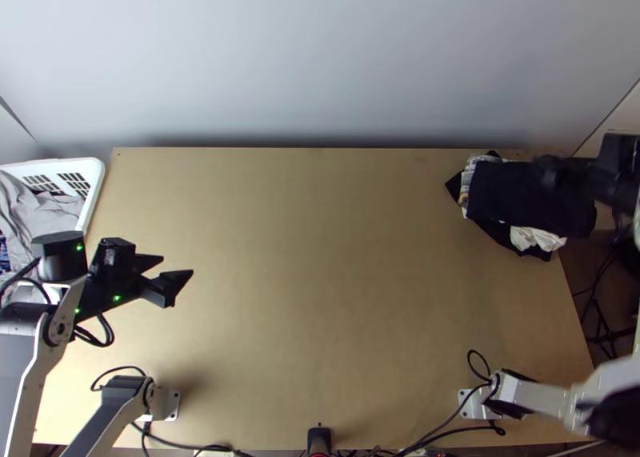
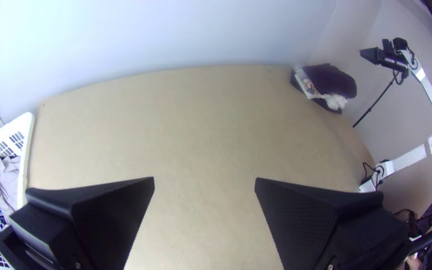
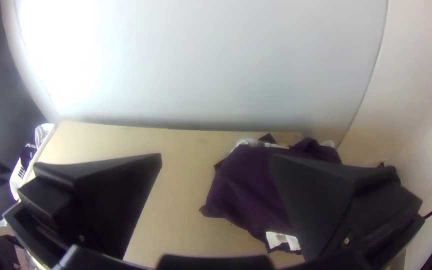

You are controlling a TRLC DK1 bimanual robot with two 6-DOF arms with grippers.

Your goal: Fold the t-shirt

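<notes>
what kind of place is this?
Looks like a robot workcell for laundry folding, maybe in a lab: two arms bolted to a bare wooden table, a basket of clothes on one side, and a stack of folded-looking garments at the far corner.

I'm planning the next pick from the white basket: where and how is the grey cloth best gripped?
Probably pinch a loose fold of the grey cloth, coming from above with the open left hand: the cloth lies bunched in ridges, and the rim of the white basket would likely block a low approach.
</notes>
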